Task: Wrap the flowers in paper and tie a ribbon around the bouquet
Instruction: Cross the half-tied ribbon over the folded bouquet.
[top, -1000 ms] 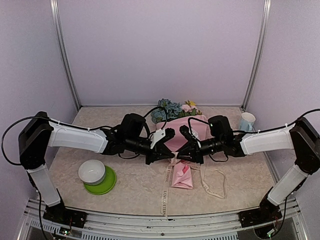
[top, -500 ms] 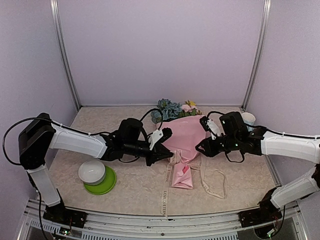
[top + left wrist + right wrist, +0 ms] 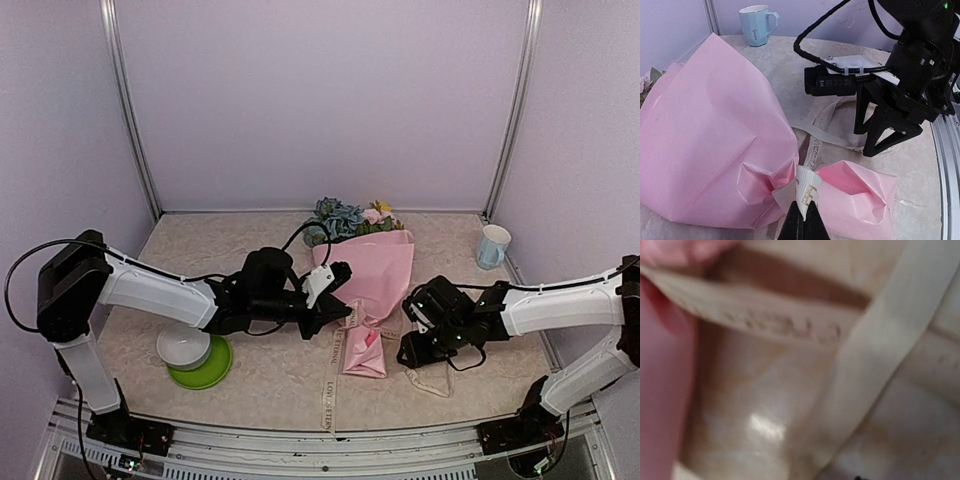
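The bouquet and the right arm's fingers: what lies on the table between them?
Loops of the cream ribbon lie between the bouquet and the right arm's fingers, clearest in the left wrist view.

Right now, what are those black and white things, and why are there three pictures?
They are two robot arms bolted to a table. One picture looks down from above; the other two come from a small camera on each wrist. On the table lie a pink paper bouquet with flowers poking out, a cream ribbon, a white bowl on a green plate and a blue mug. The left gripper pinches the ribbon at the bouquet's narrow neck. The right gripper is open, holding nothing, low near a loose ribbon loop.
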{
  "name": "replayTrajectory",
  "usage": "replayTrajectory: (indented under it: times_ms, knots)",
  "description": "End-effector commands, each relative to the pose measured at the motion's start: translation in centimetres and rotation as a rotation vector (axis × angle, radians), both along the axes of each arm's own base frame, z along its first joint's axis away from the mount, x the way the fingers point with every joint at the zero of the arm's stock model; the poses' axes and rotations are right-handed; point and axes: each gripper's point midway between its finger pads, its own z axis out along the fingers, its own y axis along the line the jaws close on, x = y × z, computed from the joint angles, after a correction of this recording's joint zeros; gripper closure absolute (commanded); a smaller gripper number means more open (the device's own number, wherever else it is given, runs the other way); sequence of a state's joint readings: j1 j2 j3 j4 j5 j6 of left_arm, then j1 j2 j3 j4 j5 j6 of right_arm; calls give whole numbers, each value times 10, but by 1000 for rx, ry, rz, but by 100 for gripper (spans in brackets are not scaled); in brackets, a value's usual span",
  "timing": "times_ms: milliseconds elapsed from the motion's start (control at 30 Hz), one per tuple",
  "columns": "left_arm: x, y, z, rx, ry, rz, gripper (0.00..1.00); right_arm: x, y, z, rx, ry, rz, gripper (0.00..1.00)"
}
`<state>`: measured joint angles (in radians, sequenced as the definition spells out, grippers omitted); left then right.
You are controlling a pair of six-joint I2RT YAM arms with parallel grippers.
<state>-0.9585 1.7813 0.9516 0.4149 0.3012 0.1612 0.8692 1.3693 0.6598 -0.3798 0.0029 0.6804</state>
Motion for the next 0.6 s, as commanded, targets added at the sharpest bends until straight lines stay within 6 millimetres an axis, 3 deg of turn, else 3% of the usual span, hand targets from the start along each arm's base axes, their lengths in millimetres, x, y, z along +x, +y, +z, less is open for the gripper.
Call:
replayTrajectory:
  times_ms: [0, 167, 233, 300, 367, 433, 500, 567]
  knots:
    - [1, -2, 14, -38, -32, 26, 100, -17, -6, -23, -33, 67, -32, 57]
    - [-3, -2, 12, -35, -30, 8, 100, -25, -11, -30, -52, 85, -40, 100]
    - [-3, -2, 13, -33, -32, 7, 100, -23, -15, -20, -64, 61, -48, 100]
    - [-5, -1, 13, -35, -33, 0, 100, -15, -21, 7, -74, -5, -62, 100]
    - [-8, -1, 14, -38, -40, -13, 100, -3, -16, 57, -14, -121, -33, 100]
    - [-8, -1, 13, -34, -46, -12, 100, 4, 7, 124, 162, -278, 72, 100]
    - [-7, 0, 13, -31, -50, -5, 100, -7, 43, 202, 431, -424, 244, 100]
    - [-8, 0, 13, -33, -51, -2, 100, -15, 63, 268, 611, -571, 368, 100]
